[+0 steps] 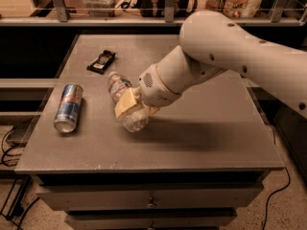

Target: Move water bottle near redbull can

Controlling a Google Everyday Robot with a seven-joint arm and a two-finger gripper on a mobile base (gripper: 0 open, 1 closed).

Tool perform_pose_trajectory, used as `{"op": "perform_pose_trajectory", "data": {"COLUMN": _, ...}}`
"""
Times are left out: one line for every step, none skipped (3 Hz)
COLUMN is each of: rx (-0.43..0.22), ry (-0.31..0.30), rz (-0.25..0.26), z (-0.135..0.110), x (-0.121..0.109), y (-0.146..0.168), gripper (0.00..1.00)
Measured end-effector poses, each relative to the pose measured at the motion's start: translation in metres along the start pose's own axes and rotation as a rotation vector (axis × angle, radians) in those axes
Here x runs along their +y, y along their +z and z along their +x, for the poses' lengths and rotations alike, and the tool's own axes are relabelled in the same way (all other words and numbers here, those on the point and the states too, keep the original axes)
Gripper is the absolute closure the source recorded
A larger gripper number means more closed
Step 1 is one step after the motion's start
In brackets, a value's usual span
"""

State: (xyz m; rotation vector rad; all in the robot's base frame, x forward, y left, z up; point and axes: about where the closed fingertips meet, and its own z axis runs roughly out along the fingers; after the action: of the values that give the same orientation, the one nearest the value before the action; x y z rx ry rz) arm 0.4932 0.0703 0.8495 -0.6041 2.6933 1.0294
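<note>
Way out left of the fingers (125, 104): redbull can (68, 108), flat on its side on the bench (201, 138), shiny rimmed end toward the front edge, well apart from the grip. Probably parked there as the target, so no reason to touch it. Up behind and a bit left of the fingers, small flat black object (101, 62), out of the way and not part of the job. Then the water bottle (116, 86), tilted, cap and label end poking out up-left of the fingers, crinkled base sticking out just below them toward the front. Being let go across the middle by the gripper (133, 111), tan fingers opening around the soft plastic. Grabbed mid-body presumably to stop it swinging or slipping out. Can't tell whether lifted clear of the bench or resting its base on it. Right of the fingers, big white arm (230, 51) reaching in from the upper right, wrist angled down-left, hence the slanted hold. Judging by the gap: fingers opening wider than the bottle, so release step in hand, maybe halfway. Next up, finishing opening and leaving the bottle on the bench. Round can on its side, likely to roll if bumped. Thin bottle too, easy to crush or pop out of the grip.
</note>
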Motion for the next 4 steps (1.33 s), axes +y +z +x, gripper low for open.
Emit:
{"op": "perform_pose_trajectory", "data": {"rx": -0.022, "ry": 0.032, "rz": -0.054, "z": -0.001, "x": 0.006, "y": 0.003, "gripper": 0.35}}
{"op": "perform_pose_trajectory", "data": {"rx": -0.028, "ry": 0.019, "rz": -0.113, "z": -0.003, "x": 0.024, "y": 0.006, "gripper": 0.12}}
{"op": "perform_pose_trajectory", "data": {"rx": -0.016, "ry": -0.018, "rz": -0.162, "z": -0.006, "x": 0.047, "y": 0.011, "gripper": 0.0}}
{"op": "perform_pose_trajectory", "data": {"rx": -0.034, "ry": -0.073, "rz": -0.211, "z": -0.009, "x": 0.074, "y": 0.011, "gripper": 0.0}}
